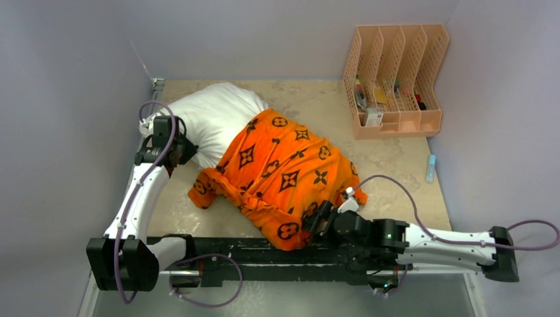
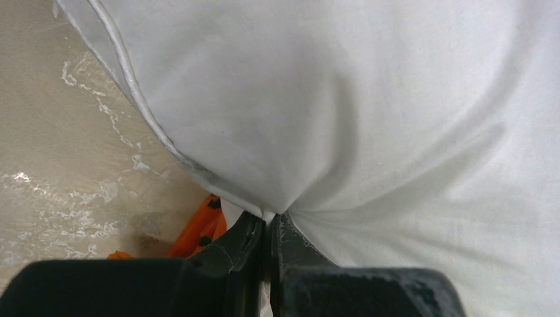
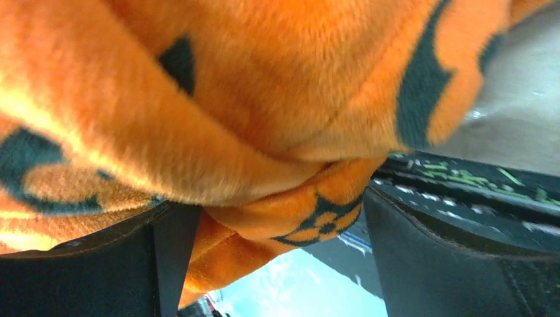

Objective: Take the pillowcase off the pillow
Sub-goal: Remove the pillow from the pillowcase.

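The white pillow (image 1: pixel 214 115) lies at the table's back left, its far end bare. The orange pillowcase (image 1: pixel 284 172) with black motifs covers its near half and bunches toward the front edge. My left gripper (image 1: pixel 173 148) is shut on a pinch of the pillow's white fabric (image 2: pixel 370 119) at its left edge, and the left wrist view shows the closed tips (image 2: pixel 271 221) with a scrap of pillowcase (image 2: pixel 201 228) below. My right gripper (image 1: pixel 317 221) stands open at the pillowcase's near corner. In its wrist view a fold of pillowcase (image 3: pixel 231 86) hangs between the wide-apart fingers (image 3: pixel 277 208), ungripped.
A peach file rack (image 1: pixel 396 79) with small items stands at the back right. A small light-blue object (image 1: pixel 430 168) lies by the right wall. The black mounting rail (image 1: pixel 264 254) runs along the near edge under the pillowcase's corner. Walls close in left, back and right.
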You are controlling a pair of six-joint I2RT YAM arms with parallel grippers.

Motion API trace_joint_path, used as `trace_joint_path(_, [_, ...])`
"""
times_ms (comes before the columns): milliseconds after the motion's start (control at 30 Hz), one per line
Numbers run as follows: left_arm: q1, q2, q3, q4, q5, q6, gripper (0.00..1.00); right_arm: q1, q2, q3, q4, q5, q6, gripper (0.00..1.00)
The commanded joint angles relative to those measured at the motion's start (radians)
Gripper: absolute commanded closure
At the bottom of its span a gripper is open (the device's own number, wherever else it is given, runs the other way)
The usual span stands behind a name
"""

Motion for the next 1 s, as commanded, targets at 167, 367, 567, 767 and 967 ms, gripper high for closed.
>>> trace_joint_path(167, [0.013,-0.018,0.025,0.046,-0.046,0.013,1.0,-0.011,0.118,-0.065,0.392,0.125,0.115,0.95])
trace_joint_path(367, [0.057,0.026,0.058,0.004,-0.078,0.045,1.0,-0.109,0.064,0.324,-0.241,0.415,-0.21,1.0])
trace_joint_path(567, [0.18,0.048,0.067,-0.02,-0.083,0.082,1.0,-0.38,0.282,0.715,-0.635,0.529,-0.507,1.0])
trace_joint_path(767, [0.307,0.064,0.051,-0.023,-0.036,0.133,1.0,-0.5,0.253,0.879,-0.688,0.634,-0.678,1.0])
trace_joint_path(967, [0.321,0.062,0.041,-0.008,0.003,0.14,1.0,-0.506,0.278,0.951,-0.937,0.689,-0.543,1.0])
